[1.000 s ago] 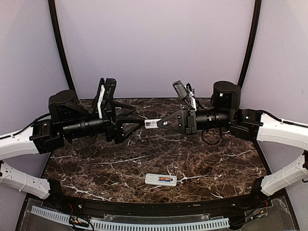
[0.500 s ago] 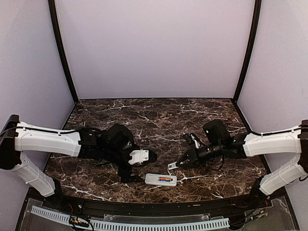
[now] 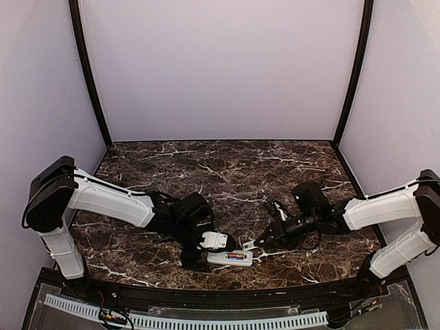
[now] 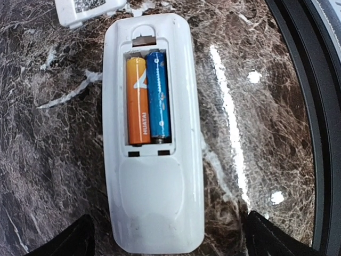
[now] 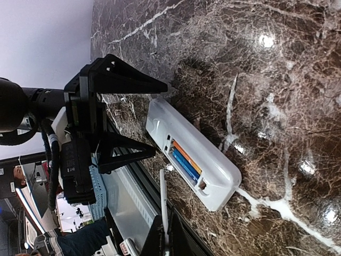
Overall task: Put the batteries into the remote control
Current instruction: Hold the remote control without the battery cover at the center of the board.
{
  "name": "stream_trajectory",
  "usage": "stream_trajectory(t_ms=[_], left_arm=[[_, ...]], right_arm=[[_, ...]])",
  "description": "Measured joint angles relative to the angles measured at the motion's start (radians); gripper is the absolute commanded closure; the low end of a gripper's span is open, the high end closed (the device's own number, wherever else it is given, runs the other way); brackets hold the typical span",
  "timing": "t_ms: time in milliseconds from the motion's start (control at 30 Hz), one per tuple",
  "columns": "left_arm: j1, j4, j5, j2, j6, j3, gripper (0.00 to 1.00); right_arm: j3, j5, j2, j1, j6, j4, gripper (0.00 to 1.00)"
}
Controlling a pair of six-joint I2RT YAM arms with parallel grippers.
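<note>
The white remote control (image 4: 154,186) lies back-up on the marble near the front edge, also in the top view (image 3: 230,258). An orange battery (image 4: 137,101) and a blue battery (image 4: 159,96) sit side by side in its recess. My left gripper (image 4: 168,242) is open, its fingers (image 5: 128,80) standing wide apart on either side of the remote's end without touching it. My right gripper (image 5: 168,240) is shut on the thin white cover piece (image 5: 163,202), held on edge just off the remote's other end.
The black front rail of the table (image 4: 319,133) runs close beside the remote. A perforated white strip (image 3: 185,320) lies beyond the rail. Purple walls enclose the marble top (image 3: 227,172) at the back and sides.
Both arms have come down from mid-air above the table's middle to the remote at the front. The left gripper has let go of the cover and opened wide; the right still holds it.
</note>
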Motion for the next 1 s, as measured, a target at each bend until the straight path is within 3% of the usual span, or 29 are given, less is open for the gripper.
stream_trajectory(t_ms=[167, 367, 600, 1000], left_arm=[[-0.017, 0.007, -0.015, 0.013, -0.046, 0.010, 0.30], [-0.068, 0.006, -0.053, 0.016, -0.134, 0.014, 0.41], [-0.098, 0.006, -0.115, 0.021, -0.255, 0.020, 0.26], [-0.102, 0.032, -0.156, 0.016, -0.387, 0.008, 0.28]], right_arm=[[-0.003, -0.009, 0.002, -0.001, 0.007, 0.031, 1.00], [-0.021, -0.015, 0.002, -0.002, 0.030, 0.071, 1.00], [-0.019, -0.034, 0.025, -0.002, 0.025, 0.080, 1.00], [0.082, -0.130, 0.164, 0.002, -0.027, 0.070, 1.00]])
